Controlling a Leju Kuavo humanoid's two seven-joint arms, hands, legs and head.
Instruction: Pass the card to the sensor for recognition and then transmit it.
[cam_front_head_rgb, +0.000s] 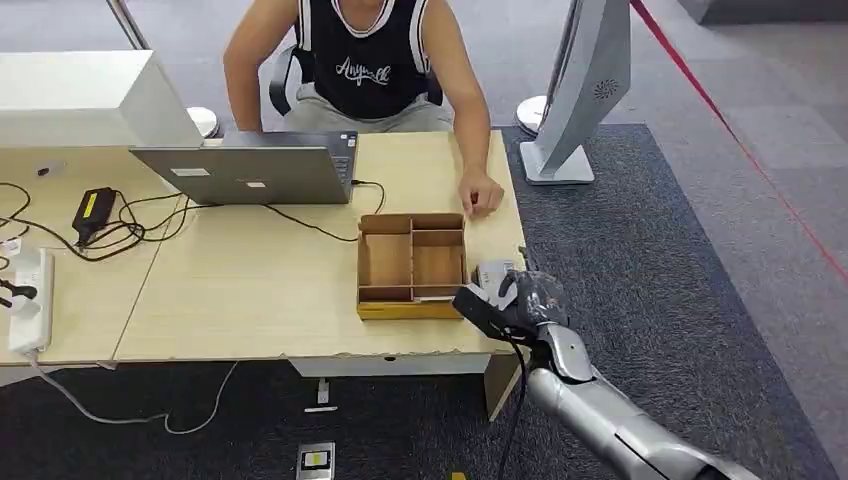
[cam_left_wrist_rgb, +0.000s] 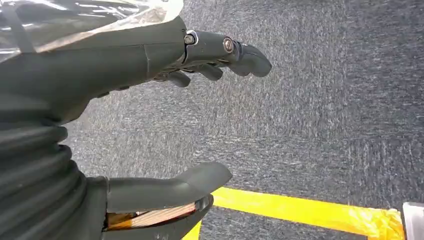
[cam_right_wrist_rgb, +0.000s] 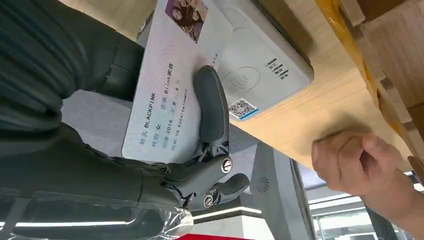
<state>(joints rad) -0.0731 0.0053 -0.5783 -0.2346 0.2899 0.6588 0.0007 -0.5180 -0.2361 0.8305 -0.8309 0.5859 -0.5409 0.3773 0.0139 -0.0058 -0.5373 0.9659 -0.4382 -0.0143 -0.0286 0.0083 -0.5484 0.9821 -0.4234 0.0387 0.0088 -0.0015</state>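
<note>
My right hand (cam_front_head_rgb: 515, 300) is at the table's front right corner, just right of the wooden box. It holds a white ID card (cam_right_wrist_rgb: 165, 85) printed with a small photo and lines of text, one dark finger (cam_right_wrist_rgb: 212, 107) pressed across its face. The card is held up to the white card sensor (cam_right_wrist_rgb: 260, 65), which rests on the tabletop and carries a wave symbol and a QR sticker. In the head view the sensor (cam_front_head_rgb: 488, 272) peeks out beside the hand. My left hand (cam_left_wrist_rgb: 150, 65) hangs over grey carpet, fingers apart and holding nothing.
A person sits behind the table, one hand (cam_front_head_rgb: 482, 195) resting near the wooden divided box (cam_front_head_rgb: 411, 262); that fist (cam_right_wrist_rgb: 350, 160) is close to the sensor. A laptop (cam_front_head_rgb: 250, 170) and cables (cam_front_head_rgb: 120, 225) lie at the back left. Yellow tape (cam_left_wrist_rgb: 300, 210) marks the carpet.
</note>
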